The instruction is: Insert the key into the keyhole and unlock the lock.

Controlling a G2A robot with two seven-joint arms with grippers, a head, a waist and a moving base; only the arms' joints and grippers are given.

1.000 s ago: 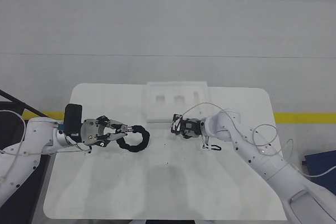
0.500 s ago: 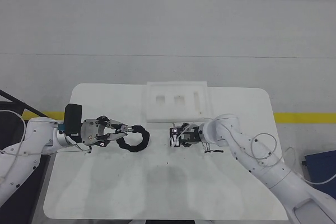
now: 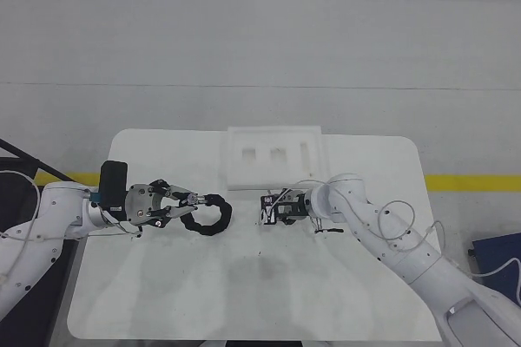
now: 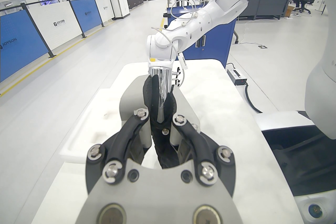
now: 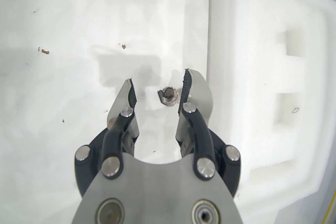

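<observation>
Key: lies flat on the white table, between the two fingers of the right gripper. Its round, mesh-patterned head is just beside one ribbed finger pad; whether it touches that pad cannot be told. It is clearly apart from the opposite pad. The right claw is spread wide and grips nothing.

Right gripper, top view: positioned near the table centre, slightly toward 12 o'clock, with its fingers directed toward 9 o'clock.

Lock: a black cable loop fitted with a chrome cylinder. In the top view it sits at 10 o'clock from the table centre and at 9 o'clock from the right gripper, apart from it.

Left gripper: located at 9 o'clock from the lock, fingers directed toward 3 o'clock. The claw is narrow and clamps the lock. In the left wrist view, both fingers bear on the chrome cylinder from opposite sides, and it projects past the fingertips toward the right arm. The cable loop hangs above the table.

Foam tray: white, with rectangular recesses, at the 12 o'clock edge of the table. In the right wrist view its wall stands near the finger closest to the key.

Brown specks: scattered on the table surface, well apart from the key.
</observation>
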